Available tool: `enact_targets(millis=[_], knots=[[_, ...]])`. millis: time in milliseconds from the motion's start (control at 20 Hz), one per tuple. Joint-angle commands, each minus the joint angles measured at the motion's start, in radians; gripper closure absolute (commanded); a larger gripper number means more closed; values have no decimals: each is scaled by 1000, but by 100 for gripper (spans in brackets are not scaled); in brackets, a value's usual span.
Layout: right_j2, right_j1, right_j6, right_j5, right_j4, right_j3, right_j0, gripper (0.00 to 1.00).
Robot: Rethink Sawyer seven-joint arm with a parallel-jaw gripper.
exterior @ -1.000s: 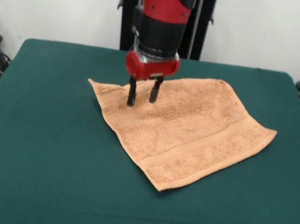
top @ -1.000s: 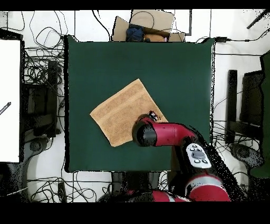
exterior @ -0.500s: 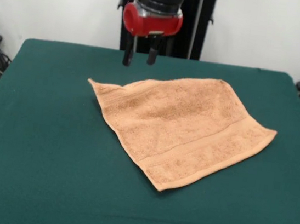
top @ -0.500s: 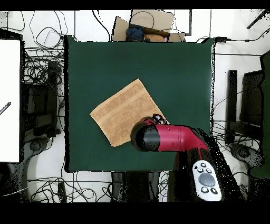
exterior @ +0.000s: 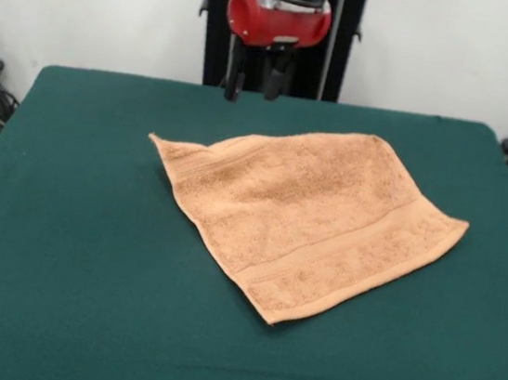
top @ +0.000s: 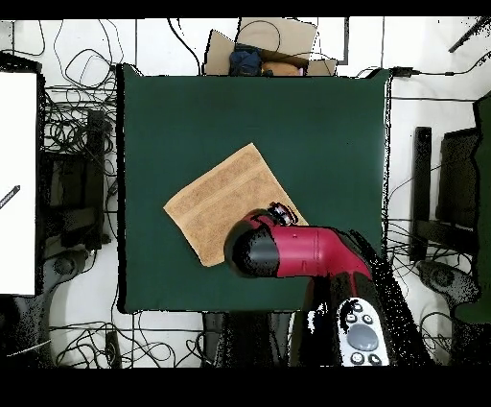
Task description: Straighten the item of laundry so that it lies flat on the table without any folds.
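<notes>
The item of laundry (exterior: 311, 216) is a peach-orange towel spread out on the dark green table (exterior: 59, 249), turned like a diamond with a woven band near its front right hem. Its far left corner shows slight ridges. My gripper (exterior: 253, 82) hangs open high above the towel's far left part, well clear of the towel, with nothing between its fingers. In the overhead view the towel (top: 216, 202) lies left of centre on the table (top: 316, 134), and my red arm (top: 288, 251) covers its corner nearest the robot's base; the gripper itself shows partly beside the arm, over the towel.
Cables (top: 72, 144) and dark equipment crowd the floor on both sides of the table. A cardboard box (top: 273, 43) sits beyond one table edge. A white panel (top: 17, 182) stands at the overhead view's left.
My gripper rose off the towel's far left part. The towel has stayed put.
</notes>
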Motion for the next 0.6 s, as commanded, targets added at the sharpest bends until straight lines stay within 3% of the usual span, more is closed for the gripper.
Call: enact_targets(millis=[50,600], knots=[[5,32,196,-59,-26,81,46,0],[-37,-8,258,-32,13,104,147,0]])
